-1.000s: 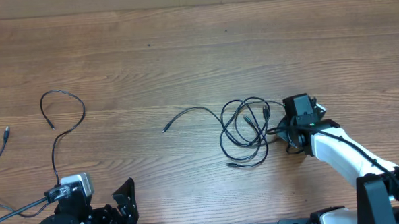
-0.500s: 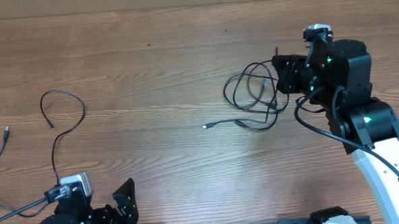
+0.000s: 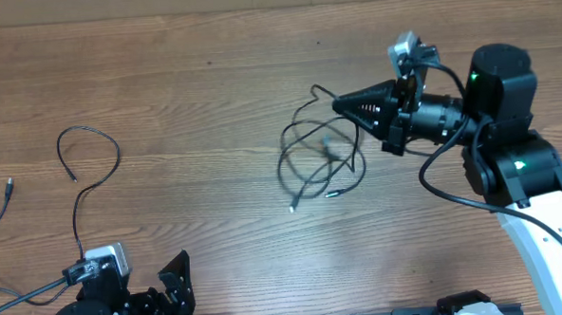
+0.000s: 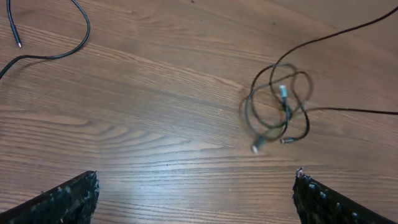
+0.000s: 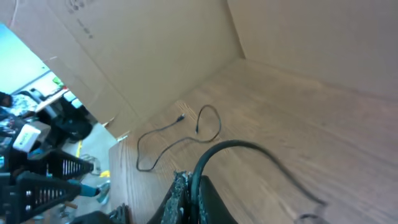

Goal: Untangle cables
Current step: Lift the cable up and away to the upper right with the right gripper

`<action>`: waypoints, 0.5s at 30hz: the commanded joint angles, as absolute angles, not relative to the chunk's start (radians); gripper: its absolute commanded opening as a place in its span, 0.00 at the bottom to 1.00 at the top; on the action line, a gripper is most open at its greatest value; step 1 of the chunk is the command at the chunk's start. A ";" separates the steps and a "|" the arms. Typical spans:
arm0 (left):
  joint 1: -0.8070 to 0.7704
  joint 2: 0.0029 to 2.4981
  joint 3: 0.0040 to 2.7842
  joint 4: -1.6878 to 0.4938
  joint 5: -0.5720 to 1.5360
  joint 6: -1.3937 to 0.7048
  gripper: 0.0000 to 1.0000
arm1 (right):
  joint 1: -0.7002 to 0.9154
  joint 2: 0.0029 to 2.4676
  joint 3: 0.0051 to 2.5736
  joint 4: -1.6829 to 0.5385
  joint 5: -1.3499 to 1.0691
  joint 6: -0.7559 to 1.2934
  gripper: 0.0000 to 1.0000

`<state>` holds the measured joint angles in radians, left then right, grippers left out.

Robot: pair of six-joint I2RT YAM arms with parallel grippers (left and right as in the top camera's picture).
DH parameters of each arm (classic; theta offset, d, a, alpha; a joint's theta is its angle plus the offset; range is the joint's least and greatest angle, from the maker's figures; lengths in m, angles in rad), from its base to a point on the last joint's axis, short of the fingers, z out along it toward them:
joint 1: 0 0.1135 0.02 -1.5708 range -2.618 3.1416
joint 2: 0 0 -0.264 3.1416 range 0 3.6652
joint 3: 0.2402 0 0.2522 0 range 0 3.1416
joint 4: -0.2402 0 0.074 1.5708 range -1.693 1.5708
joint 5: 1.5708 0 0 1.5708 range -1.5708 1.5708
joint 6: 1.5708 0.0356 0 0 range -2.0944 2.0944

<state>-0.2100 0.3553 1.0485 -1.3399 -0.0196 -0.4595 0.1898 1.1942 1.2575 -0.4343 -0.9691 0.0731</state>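
A tangled bunch of thin black cables (image 3: 317, 158) hangs, blurred, below my right gripper (image 3: 341, 104), which is raised off the table and points left. In the right wrist view the right gripper (image 5: 194, 190) is shut on one black cable (image 5: 239, 147) that arcs out from between its fingers. The same tangle (image 4: 278, 111) shows in the left wrist view, far ahead and to the right. A separate single cable (image 3: 89, 158) lies curled at the left. My left gripper (image 4: 196, 190) stands open and high over bare wood, with nothing between its fingers (image 4: 69, 198).
A further cable end with a plug (image 3: 8, 188) lies at the far left edge. The left arm's base and its thick wiring (image 3: 94, 270) sit at the front left. Cardboard walls (image 5: 155, 50) stand round the table's back.
My right gripper has risen from the table and swung up and left, carrying the cable tangle with it. The tangle shifted left and now dangles. The left arm stayed still.
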 commanded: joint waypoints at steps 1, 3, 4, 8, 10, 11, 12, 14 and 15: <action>-0.216 0.352 1.050 -1.339 -0.033 -0.433 0.99 | 0.189 1.186 1.393 -0.423 -0.906 0.060 0.04; -0.216 0.352 1.050 -1.339 -0.033 -0.433 1.00 | 0.189 1.190 1.468 -0.423 -0.830 0.091 0.04; -0.216 0.352 1.050 -1.339 -0.033 -0.433 0.99 | 0.189 1.192 1.495 -0.423 -0.803 0.100 0.04; -0.216 0.352 1.050 -1.339 -0.033 -0.433 0.99 | 0.188 1.195 1.623 -0.398 -0.637 0.100 0.04; -0.216 0.352 1.050 -1.339 -0.033 -0.433 1.00 | 0.188 1.195 1.640 -0.351 -0.574 0.099 0.04; -0.216 0.352 1.050 -1.339 -0.033 -0.433 0.99 | 0.188 1.195 1.641 -0.324 -0.543 0.096 0.04; -0.216 0.352 1.050 -1.339 -0.033 -0.433 0.99 | 0.188 1.195 1.641 -0.303 -0.513 0.096 0.04; -0.216 0.352 1.050 -1.339 -0.033 -0.433 0.99 | 0.187 1.203 1.641 -0.253 -0.424 0.096 0.04; -0.216 0.352 1.050 -1.339 -0.033 -0.433 0.99 | 0.187 1.211 1.641 -0.233 -0.377 0.096 0.04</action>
<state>-0.2100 0.3553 1.0485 -1.3403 -0.0196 -0.4595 0.1898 1.1954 1.6215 -0.2703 -0.5659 0.0971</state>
